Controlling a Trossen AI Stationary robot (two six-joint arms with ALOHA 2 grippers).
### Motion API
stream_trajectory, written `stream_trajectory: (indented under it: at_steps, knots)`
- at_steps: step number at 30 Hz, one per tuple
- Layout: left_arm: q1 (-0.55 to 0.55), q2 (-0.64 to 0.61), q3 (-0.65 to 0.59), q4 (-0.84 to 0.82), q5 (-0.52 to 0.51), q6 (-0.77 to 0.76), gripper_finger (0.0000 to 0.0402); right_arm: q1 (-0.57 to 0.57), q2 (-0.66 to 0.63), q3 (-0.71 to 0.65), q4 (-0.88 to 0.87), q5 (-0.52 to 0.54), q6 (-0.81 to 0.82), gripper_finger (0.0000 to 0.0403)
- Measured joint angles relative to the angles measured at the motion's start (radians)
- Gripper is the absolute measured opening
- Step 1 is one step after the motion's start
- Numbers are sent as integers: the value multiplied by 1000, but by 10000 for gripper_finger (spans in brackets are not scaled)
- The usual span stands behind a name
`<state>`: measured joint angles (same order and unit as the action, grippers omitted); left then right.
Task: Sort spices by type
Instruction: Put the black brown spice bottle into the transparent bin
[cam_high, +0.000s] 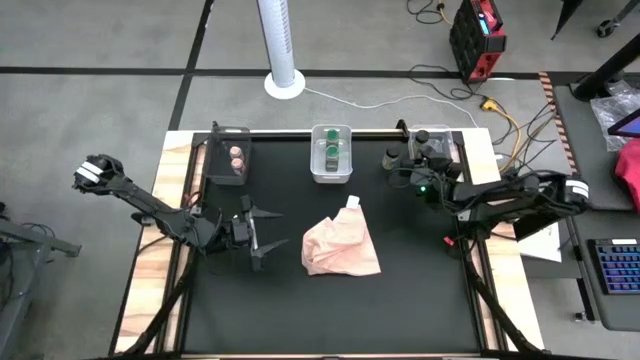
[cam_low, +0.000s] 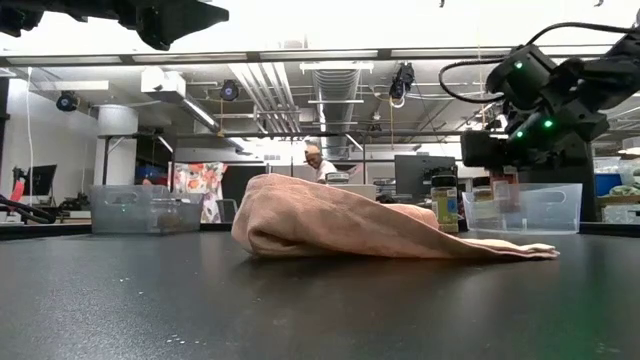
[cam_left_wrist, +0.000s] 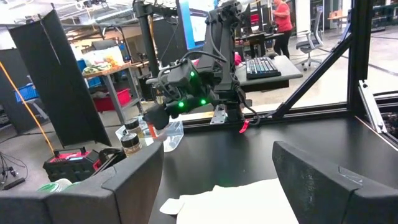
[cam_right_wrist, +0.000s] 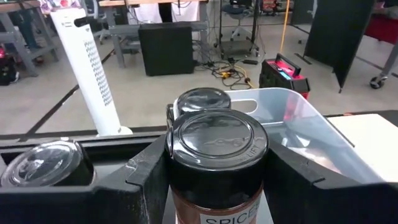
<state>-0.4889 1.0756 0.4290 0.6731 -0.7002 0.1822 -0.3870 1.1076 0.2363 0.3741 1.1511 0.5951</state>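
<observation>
A spice jar with a dark black lid stands between the fingers of my right gripper, which is shut on it at the table's far right. Two more black-lidded jars stand close by, beside a clear bin. Jars with tan-pink lids sit in the far left bin, and green-lidded jars in the middle bin. My left gripper hangs open and level above the table, left of the pink cloth. My right gripper pinches the black-lidded jar between its two fingers, on the jar's opposite sides just under the lid. The fingers come in about level, from the table's right. The jar stays upright; the fingers hide its base.
The crumpled pink cloth lies in the middle of the black mat. The three clear bins line the far edge. A white fan pole stands beyond the table. A person sits far off in the room behind.
</observation>
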Motion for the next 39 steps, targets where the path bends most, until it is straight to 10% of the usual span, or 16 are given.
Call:
stream_trajectory:
  at_steps: [27, 39]
  knots:
    - [0, 0, -4, 0, 0, 0, 284, -26, 154, 1, 13, 16, 106, 194]
    - [0, 0, -4, 0, 0, 0, 284, -26, 108, -2, 0, -7, 78, 314]
